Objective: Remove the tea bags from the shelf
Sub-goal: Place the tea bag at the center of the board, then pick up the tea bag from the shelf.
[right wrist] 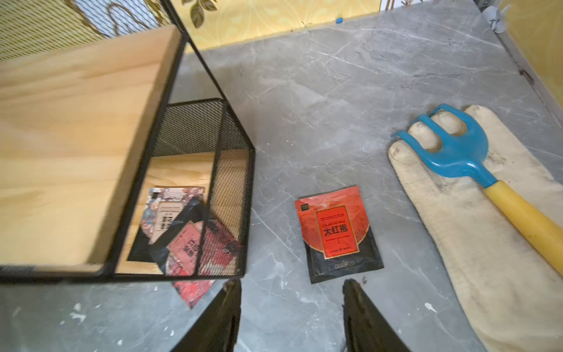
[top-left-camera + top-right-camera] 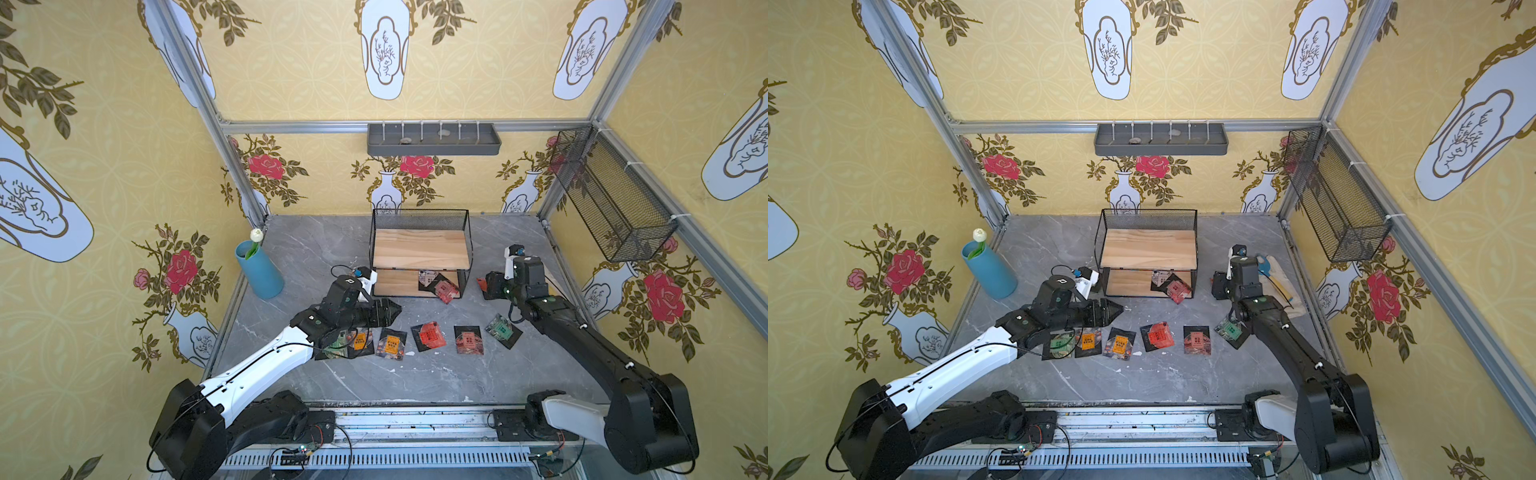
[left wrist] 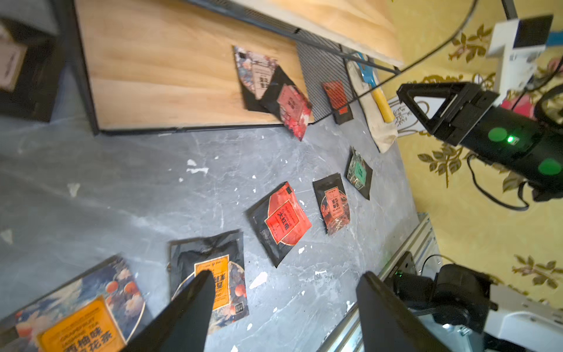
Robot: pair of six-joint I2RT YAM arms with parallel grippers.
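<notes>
Beside the shelf (image 2: 419, 249), the right hand (image 1: 292, 286) hangs with its jaws parted and empty. A red tea bag (image 1: 335, 234) lies flat on the tabletop (image 1: 335, 91) just ahead of its fingertips, touching neither. To one side of that hand, behind the mesh wall, two tea bags overlap on the lower board: a beige one (image 1: 170, 210) and a dark red one (image 1: 195, 250) poking past the front edge. The left hand (image 3: 286, 277), likewise spread and holding nothing, hovers over the row of bags (image 2: 428, 336) already laid out. The clearing looks nearly done; the next move likely calls for reaching low under the upper board to pinch the overhanging bag by its free corner.
</notes>
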